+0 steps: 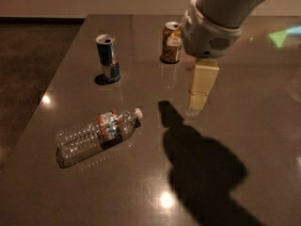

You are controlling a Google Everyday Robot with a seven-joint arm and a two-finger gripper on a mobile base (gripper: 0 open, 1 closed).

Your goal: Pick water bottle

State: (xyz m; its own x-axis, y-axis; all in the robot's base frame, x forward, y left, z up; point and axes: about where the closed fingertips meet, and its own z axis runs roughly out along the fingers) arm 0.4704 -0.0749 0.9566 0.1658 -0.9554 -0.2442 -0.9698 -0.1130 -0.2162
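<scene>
Water bottle: lying flat.
Blue can, gold can: upright beyond bottle.
My gripper: right of bottle, apart; whether parted or closed, I cannot tell.

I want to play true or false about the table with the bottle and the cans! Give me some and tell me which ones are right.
1. The water bottle lies on its side on the table. True.
2. The gripper is holding the water bottle. False: it hangs above the table to the right of the bottle, apart from it, nearer the orange-gold can.
3. The blue-and-silver can stands upright. True.
4. The bottle's white cap has been taken off. False: the cap is on the bottle, at its right end.
</scene>
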